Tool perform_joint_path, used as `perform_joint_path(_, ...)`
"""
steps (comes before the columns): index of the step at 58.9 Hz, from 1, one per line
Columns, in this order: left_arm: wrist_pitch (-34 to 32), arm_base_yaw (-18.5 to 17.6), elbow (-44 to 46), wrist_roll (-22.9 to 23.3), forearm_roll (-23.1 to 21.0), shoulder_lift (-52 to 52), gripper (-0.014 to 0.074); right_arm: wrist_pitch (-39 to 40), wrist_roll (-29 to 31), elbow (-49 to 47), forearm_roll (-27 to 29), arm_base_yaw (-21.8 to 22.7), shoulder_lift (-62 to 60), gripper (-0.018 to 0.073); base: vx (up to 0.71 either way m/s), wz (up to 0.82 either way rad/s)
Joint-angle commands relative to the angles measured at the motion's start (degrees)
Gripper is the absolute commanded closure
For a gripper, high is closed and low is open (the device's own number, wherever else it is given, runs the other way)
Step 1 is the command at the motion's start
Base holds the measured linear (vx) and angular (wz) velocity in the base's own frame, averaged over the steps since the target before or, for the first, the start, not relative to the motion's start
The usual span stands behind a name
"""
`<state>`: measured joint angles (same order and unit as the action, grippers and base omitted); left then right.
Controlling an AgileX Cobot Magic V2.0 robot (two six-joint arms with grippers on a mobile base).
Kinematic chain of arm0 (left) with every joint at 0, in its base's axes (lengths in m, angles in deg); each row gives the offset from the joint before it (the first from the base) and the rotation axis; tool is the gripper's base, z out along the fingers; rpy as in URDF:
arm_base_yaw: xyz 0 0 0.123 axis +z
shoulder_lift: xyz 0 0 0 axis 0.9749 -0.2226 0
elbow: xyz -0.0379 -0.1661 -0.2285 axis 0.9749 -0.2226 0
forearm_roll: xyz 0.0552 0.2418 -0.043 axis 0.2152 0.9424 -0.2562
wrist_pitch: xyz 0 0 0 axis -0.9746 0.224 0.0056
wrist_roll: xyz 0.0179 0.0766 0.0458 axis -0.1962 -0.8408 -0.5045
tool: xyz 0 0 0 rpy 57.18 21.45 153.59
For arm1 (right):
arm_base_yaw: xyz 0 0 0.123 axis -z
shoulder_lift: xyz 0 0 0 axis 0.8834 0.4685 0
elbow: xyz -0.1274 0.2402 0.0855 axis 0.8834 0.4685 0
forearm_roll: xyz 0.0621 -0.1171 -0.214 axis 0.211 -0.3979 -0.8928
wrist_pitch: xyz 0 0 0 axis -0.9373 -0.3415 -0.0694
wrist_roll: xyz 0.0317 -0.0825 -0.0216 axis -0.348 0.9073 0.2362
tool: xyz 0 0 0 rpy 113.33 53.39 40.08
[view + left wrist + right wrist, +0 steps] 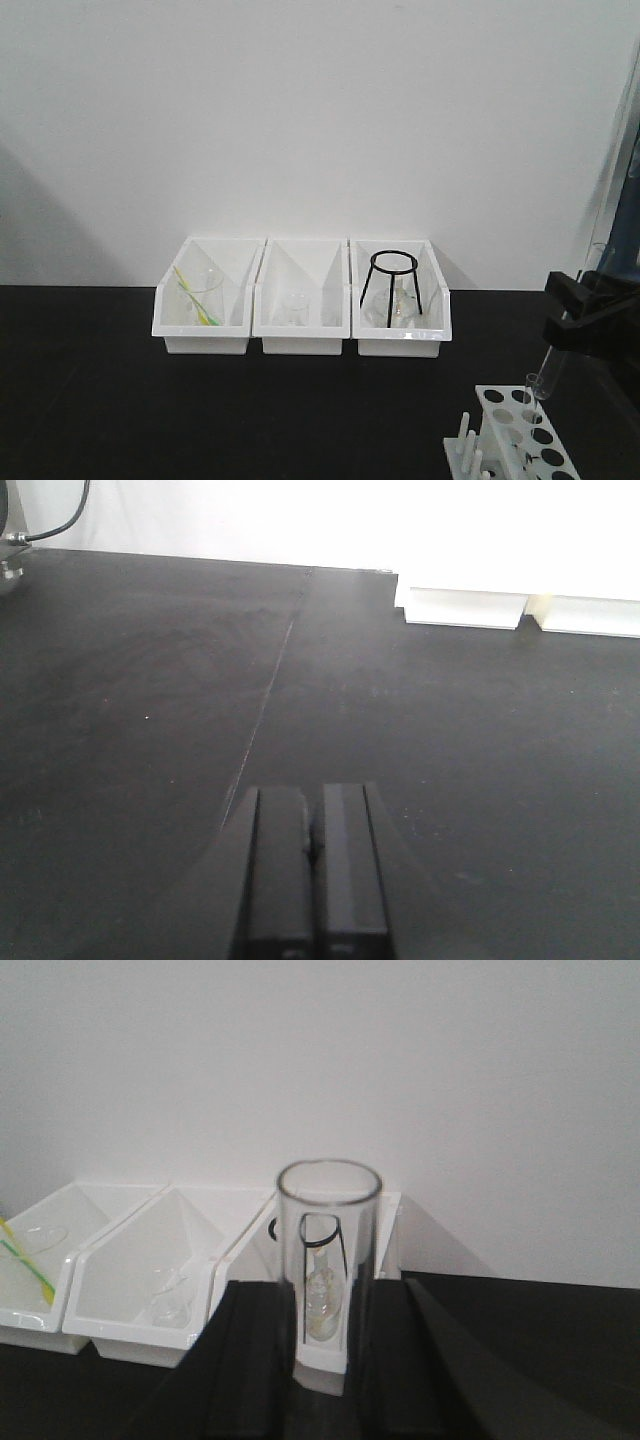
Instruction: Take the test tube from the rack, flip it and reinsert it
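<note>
My right gripper is at the right edge, shut on a slim clear test tube. The tube is tilted a little, with its lower end just above the white rack. In the right wrist view the tube stands between the black fingers with its open rim towards the camera. A second clear tube stands in a far hole of the rack. Short white pegs line the rack's left side. My left gripper is shut and empty, low over the black table, and does not show in the front view.
Three white open-fronted bins stand along the back wall. The left bin holds a beaker with a yellow-green stick. The middle bin holds a small flask. The right bin holds a black ring stand over a flask. The table is black.
</note>
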<state>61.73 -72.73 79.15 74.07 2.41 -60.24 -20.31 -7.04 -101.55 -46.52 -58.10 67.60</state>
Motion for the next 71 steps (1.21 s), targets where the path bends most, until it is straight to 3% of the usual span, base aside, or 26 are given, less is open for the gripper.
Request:
perform_joint_path(1,-5.00,-0.39,-0.05,0.01,-0.21,0.72,0.0603,6.35,0.21,-1.83,-1.08,-0.03,-0.50,0.0568,0.00,0.00)
perform_joint_path(15,-5.00,-0.39,-0.05,0.01,-0.21,0.72,0.0603,8.79,0.35,-1.24,-4.49,-0.03,0.45,0.0568,0.00,0.00)
perform_joint_path(28,-5.00,-0.39,-0.05,0.01,-0.21,0.72,0.0603,16.62,5.02,7.87,2.05,-0.03,0.39,0.0568,0.00,0.00)
perform_joint_path(36,-5.00,-0.39,-0.05,0.01,-0.21,0.72,0.0603,15.19,7.75,8.36,6.83,-0.03,0.39,0.0568,0.00,0.00)
perform_joint_path(65,-5.00,-0.39,-0.05,0.01,-0.21,0.72,0.0603,17.87,8.60,8.36,4.97,-0.03,5.53,0.0568,0.00,0.00)
perform_joint_path(71,-5.00,-0.39,-0.05,0.01,-0.21,0.72,0.0603,17.98,9.30,8.36,2.33,-0.03,6.87,0.0568,0.00,0.00)
